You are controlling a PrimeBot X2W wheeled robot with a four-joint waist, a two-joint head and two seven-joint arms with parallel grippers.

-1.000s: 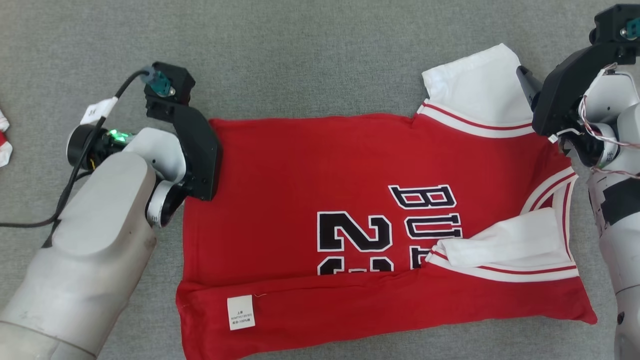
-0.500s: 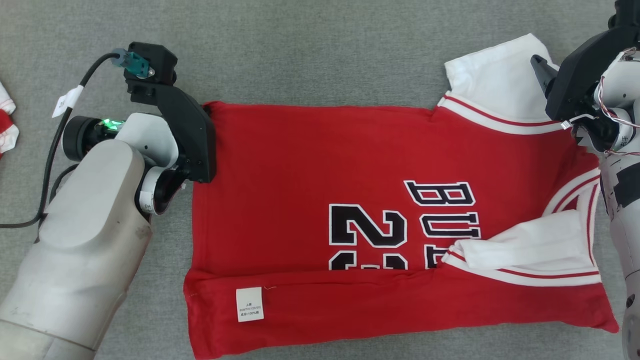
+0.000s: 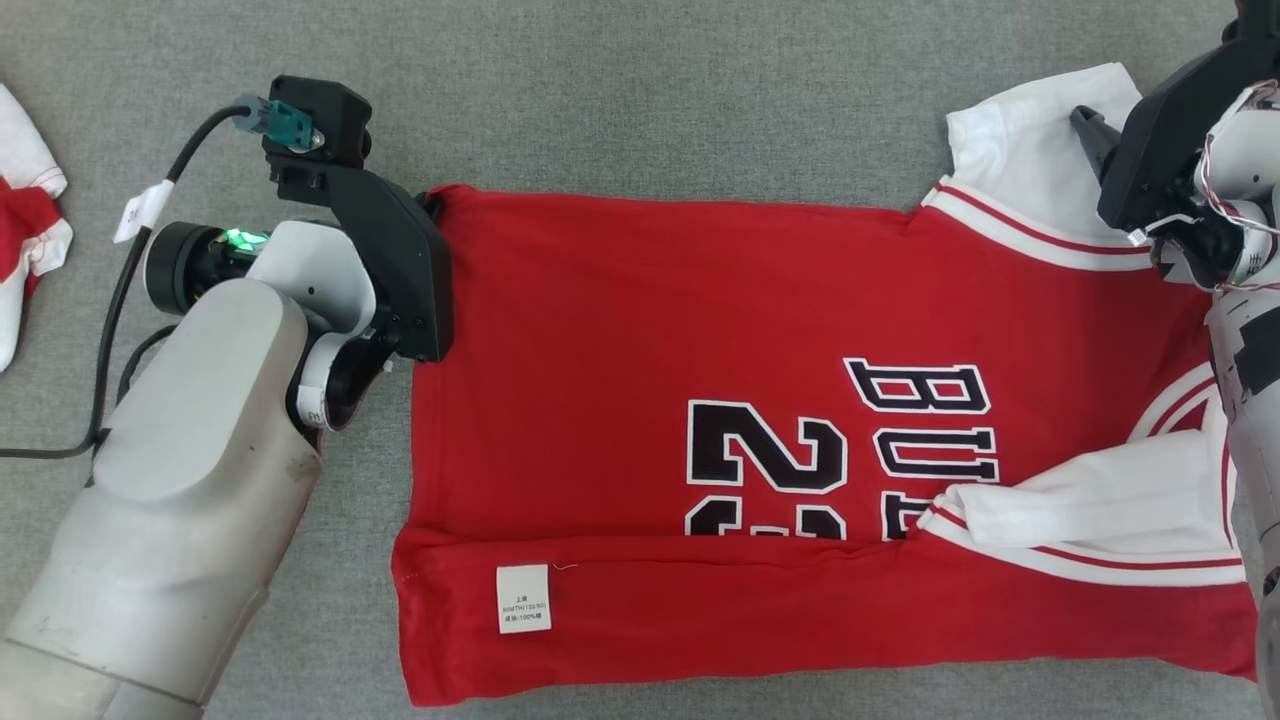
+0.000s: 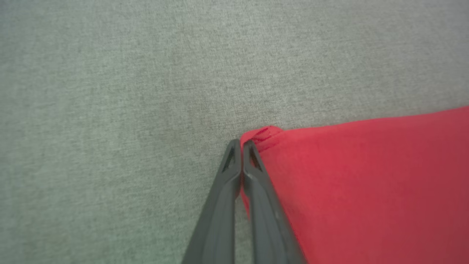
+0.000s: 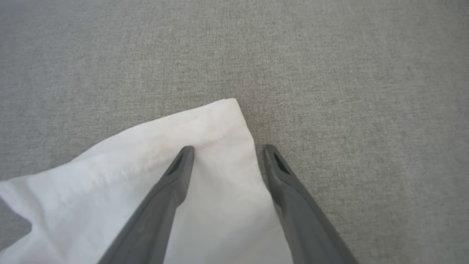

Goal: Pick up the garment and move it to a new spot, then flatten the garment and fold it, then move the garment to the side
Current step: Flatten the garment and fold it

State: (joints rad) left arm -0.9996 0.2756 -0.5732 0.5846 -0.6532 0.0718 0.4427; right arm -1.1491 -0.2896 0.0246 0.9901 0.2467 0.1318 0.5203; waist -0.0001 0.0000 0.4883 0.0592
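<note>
The garment [image 3: 700, 380] is a red shirt with white sleeves and black letters and numbers. It lies spread out on the grey floor [image 3: 640, 90], in front of the robot. Its near edge is folded over in a long strip, and a small white label [image 3: 523, 598] shows on that strip.

The left pincer [image 4: 240, 143] is at the far left corner of the garment. Its two fingers are pressed together. In the left wrist view the red corner pokes out just past the tips, and a thin bit of red shows between the fingers, so the pincer is pinching the cloth. The rest of the garment spreads away to the right of the fingers in that view.

The right pincer [image 5: 228, 148] is at the far right corner, by a white sleeve [image 5: 146, 176]. Its fingers are wide apart and hold nothing. One finger is over the sleeve. The other is over the grey floor, just beside the sleeve's edge. The edge of the sleeve runs between the two fingers.

The other white sleeve [image 3: 1100, 495] is folded in over the red front.

Another red and white cloth [image 3: 25, 240] lies well apart, at the far left.
</note>
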